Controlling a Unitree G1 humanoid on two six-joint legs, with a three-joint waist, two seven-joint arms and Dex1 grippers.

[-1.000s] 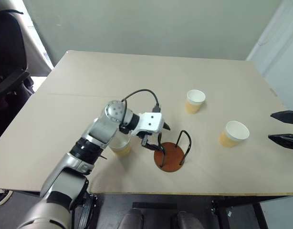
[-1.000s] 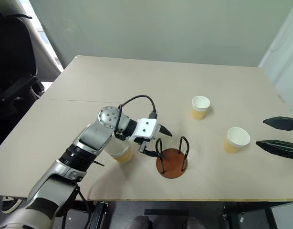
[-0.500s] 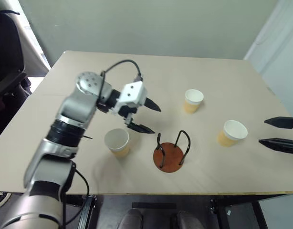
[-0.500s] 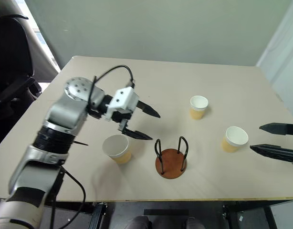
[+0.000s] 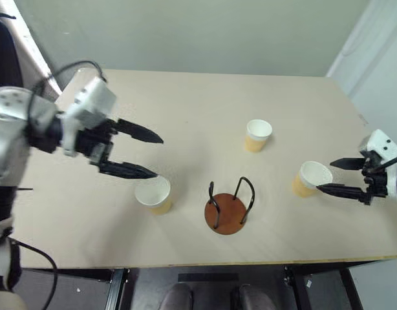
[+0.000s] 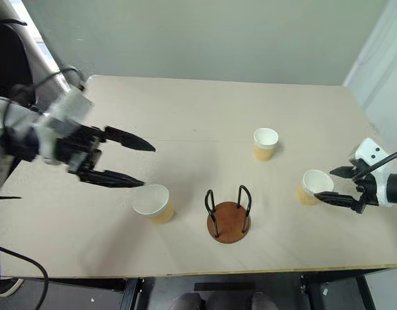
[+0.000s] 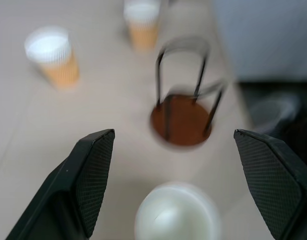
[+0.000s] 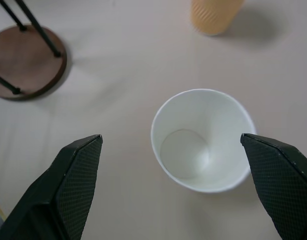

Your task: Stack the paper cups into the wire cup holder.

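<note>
So the wire cup holder (image 5: 227, 212) sits empty, lower middle of the desk (image 5: 205, 110). Three paper cups (image 5: 154, 194) (image 5: 257, 134) (image 5: 310, 178) stand around it. Left tool (image 5: 147, 155) spread wide above one, right tool (image 5: 328, 176) spread beside another.

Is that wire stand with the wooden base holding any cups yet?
Empty. The wire cup holder shows bare wood between its loops; all three paper cups stand apart from it.

— What's around the rig on my feed?
— I see a pale wooden bench (image 5: 205, 103) against a plain grey-green wall (image 5: 185, 32), a white panel (image 5: 373, 71) at the right.
— Light?
— Bright daylight at the left, beside a dark chair (image 6: 8, 64).
</note>
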